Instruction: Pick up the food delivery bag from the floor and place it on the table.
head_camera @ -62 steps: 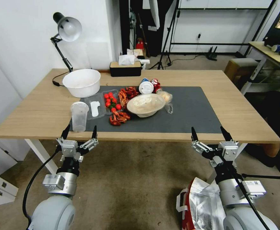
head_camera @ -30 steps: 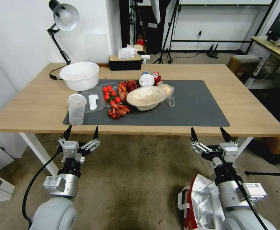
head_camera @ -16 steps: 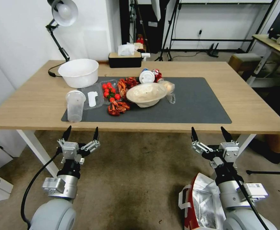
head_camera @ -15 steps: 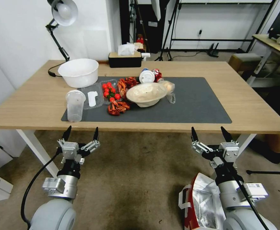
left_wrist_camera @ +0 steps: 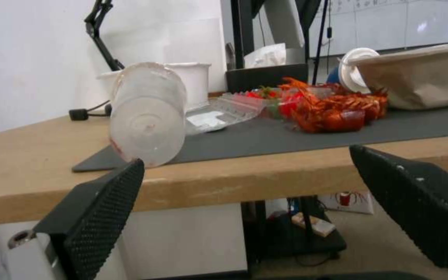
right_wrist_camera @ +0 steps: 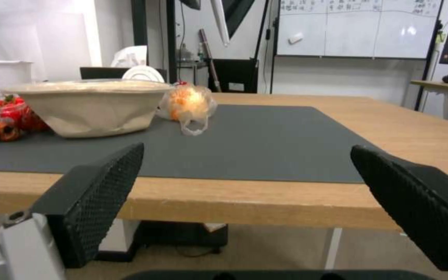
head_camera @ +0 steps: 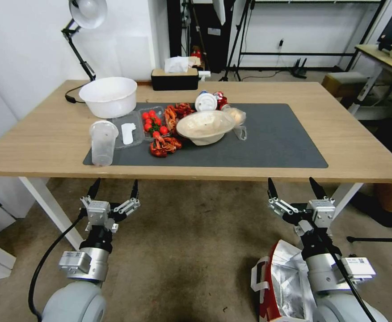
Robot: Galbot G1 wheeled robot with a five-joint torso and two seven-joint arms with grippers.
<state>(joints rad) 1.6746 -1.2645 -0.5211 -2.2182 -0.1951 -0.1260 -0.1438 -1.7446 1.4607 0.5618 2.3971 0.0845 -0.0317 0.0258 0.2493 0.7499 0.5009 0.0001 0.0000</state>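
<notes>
Head view: my left claw (head_camera: 113, 188) and right claw (head_camera: 292, 186) hang spread below the surface (head_camera: 44, 138); bag (head_camera: 281, 286) on floor (head_camera: 191, 250).

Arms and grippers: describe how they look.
Both arms are pale grey with rounded joints and silver wrist cuffs. The left gripper and right gripper have silver-white bodies and black pointed fingers with knurled pads. A black cable loops along the left arm.
</notes>
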